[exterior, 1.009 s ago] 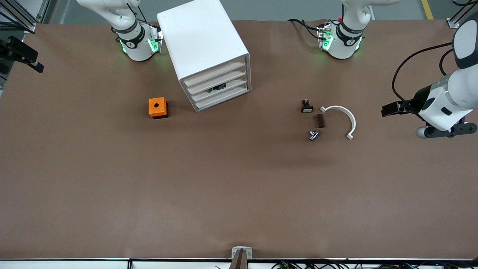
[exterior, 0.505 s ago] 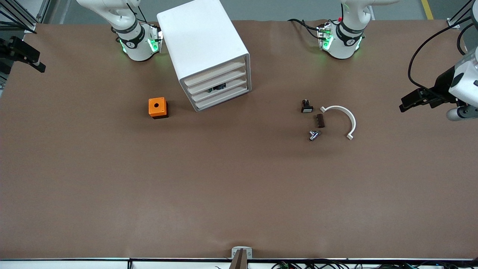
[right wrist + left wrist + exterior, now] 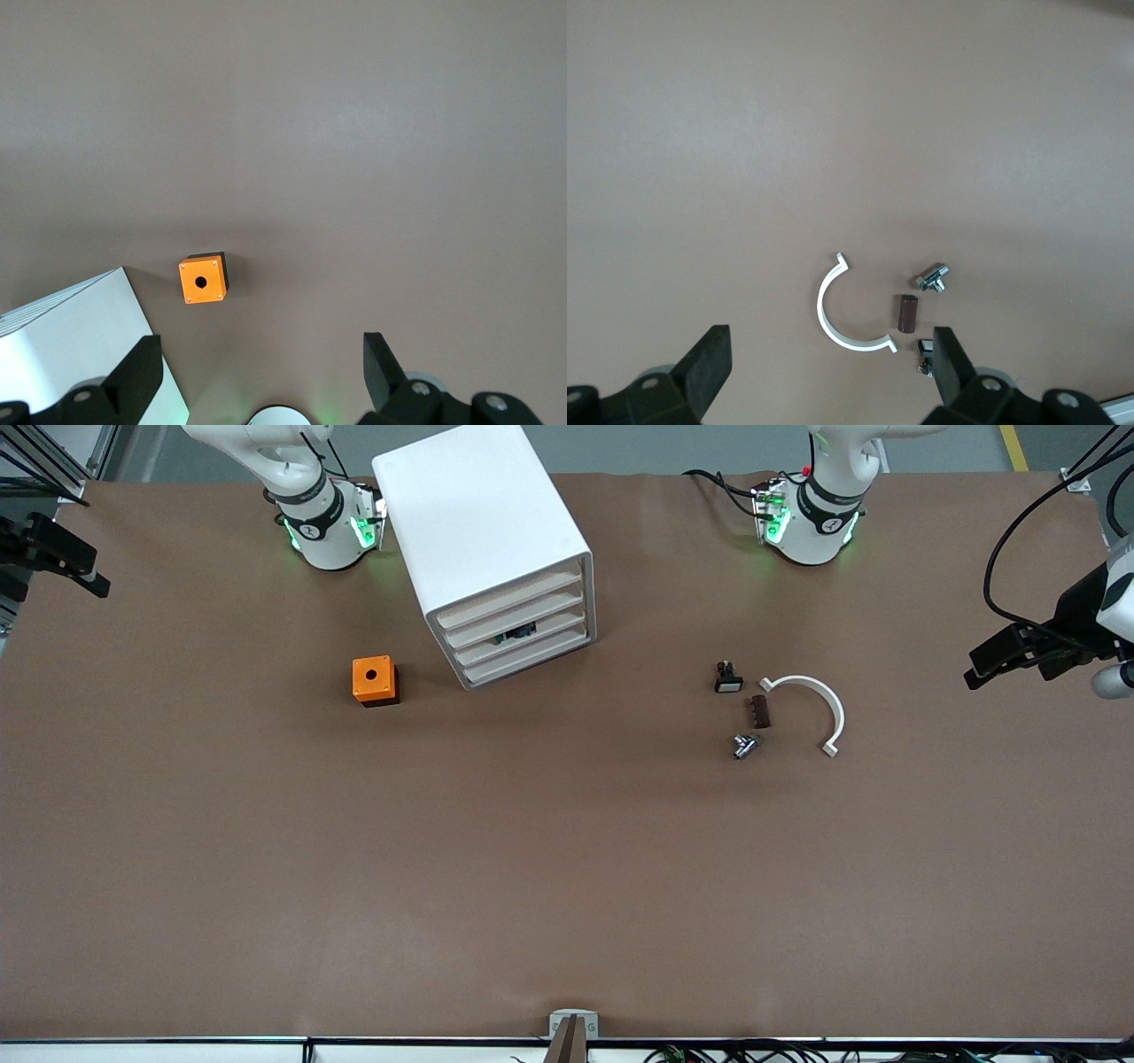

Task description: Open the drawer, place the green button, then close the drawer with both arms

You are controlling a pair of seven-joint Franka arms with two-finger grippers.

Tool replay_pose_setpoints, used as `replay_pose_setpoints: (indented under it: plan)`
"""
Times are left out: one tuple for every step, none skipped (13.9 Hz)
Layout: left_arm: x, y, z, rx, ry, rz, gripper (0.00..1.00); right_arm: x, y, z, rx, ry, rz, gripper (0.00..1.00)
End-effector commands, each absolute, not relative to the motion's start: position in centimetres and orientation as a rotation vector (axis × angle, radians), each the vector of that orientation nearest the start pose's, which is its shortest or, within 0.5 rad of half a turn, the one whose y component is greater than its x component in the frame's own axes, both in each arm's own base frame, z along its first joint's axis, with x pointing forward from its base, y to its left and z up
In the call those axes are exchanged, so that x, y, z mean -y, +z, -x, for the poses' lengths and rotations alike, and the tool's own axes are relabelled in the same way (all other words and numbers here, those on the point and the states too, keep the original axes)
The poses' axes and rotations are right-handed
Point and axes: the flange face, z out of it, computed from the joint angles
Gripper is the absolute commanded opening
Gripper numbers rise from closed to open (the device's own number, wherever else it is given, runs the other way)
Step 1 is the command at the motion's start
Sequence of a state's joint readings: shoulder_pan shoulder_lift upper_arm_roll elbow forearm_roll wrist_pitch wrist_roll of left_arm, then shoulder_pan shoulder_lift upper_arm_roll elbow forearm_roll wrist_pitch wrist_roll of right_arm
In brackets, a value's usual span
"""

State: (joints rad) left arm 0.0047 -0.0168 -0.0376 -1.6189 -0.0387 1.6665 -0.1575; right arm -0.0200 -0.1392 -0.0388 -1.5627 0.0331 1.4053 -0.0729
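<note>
The white cabinet [image 3: 483,531] stands near the right arm's base, with all its drawers pushed in. Through the see-through front of the third drawer [image 3: 532,640] a small dark thing, the button [image 3: 516,634], shows inside. My left gripper [image 3: 979,666] hangs open and empty, high over the table's edge at the left arm's end; its wrist view shows its fingers [image 3: 709,365] wide apart. My right gripper [image 3: 84,571] hangs open and empty over the edge at the right arm's end. In its wrist view [image 3: 259,372] the cabinet's corner [image 3: 80,354] shows.
An orange box [image 3: 374,680] with a hole on top sits beside the cabinet, also seen in the right wrist view [image 3: 203,279]. Toward the left arm's end lie a white-capped black button [image 3: 727,678], a brown piece [image 3: 759,711], a silver part [image 3: 745,746] and a white arc [image 3: 811,708].
My left gripper has drawn back from over the table toward the edge at the left arm's end and risen. The right gripper has barely shifted. Nothing on the table moved.
</note>
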Motion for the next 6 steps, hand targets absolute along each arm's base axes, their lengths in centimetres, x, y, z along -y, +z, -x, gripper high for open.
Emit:
replay_pose_setpoints:
  plan:
    - [2.2,63.4,-56.3,0.183,-0.130,3.161,1.00,2.8,68.9,-48.7,0.050,0.011,3.108,1.00]
    - [2.4,63.7,-56.2,0.176,-0.125,3.162,1.00,2.9,68.9,-48.6,0.048,0.012,3.119,1.00]
    - [2.7,63.8,-56.0,0.166,-0.106,3.162,1.00,2.9,68.9,-48.6,0.047,0.013,3.124,1.00]
    - [2.8,64.1,-56.0,0.163,-0.101,3.164,1.00,3.0,68.9,-48.6,0.044,0.013,3.125,1.00]
    - [2.8,64.4,-55.9,0.162,-0.096,3.162,1.00,3.1,68.9,-48.6,0.041,0.010,3.125,1.00]
    - [2.8,64.5,-55.9,0.162,-0.094,3.162,1.00,3.2,68.9,-48.6,0.032,0.011,3.127,1.00]
